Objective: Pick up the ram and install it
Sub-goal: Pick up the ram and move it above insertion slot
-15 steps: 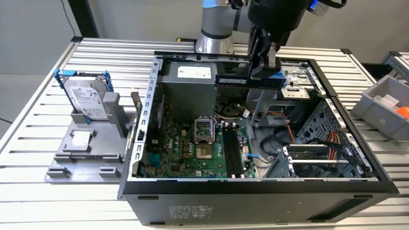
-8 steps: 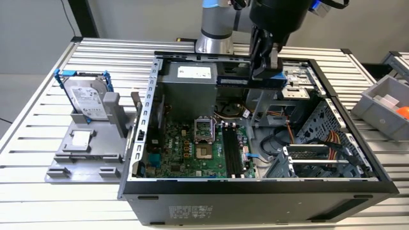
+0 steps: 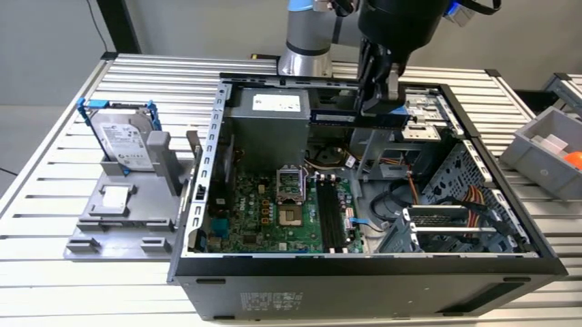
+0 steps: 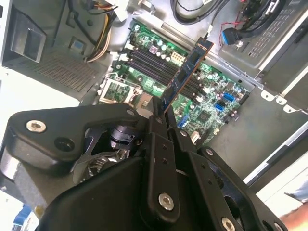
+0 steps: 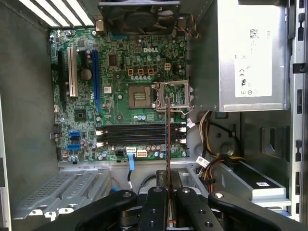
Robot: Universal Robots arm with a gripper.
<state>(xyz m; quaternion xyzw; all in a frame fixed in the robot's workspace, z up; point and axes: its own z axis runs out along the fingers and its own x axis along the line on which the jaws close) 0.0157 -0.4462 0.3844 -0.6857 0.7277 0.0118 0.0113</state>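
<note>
Exterior view: grips the ram point(image 3: 332, 118) level in clenched jaws, well above the motherboard point(image 3: 272, 218). Second wrist view: holds the ram point(image 4: 185, 72) around its middle, slanting over the motherboard's black slots point(image 4: 144, 57). First wrist view: presents the ram point(image 5: 167, 144) edge-on, crossing those slots.

We log the ram point(image 3: 339, 118): long, thin blue board with dark chips point(image 4: 185, 74); clamped around its middle by the gripper point(image 4: 160, 114); held on edge point(image 5: 168, 144), clear above the motherboard point(image 5: 120, 91); not yet seated.
</note>
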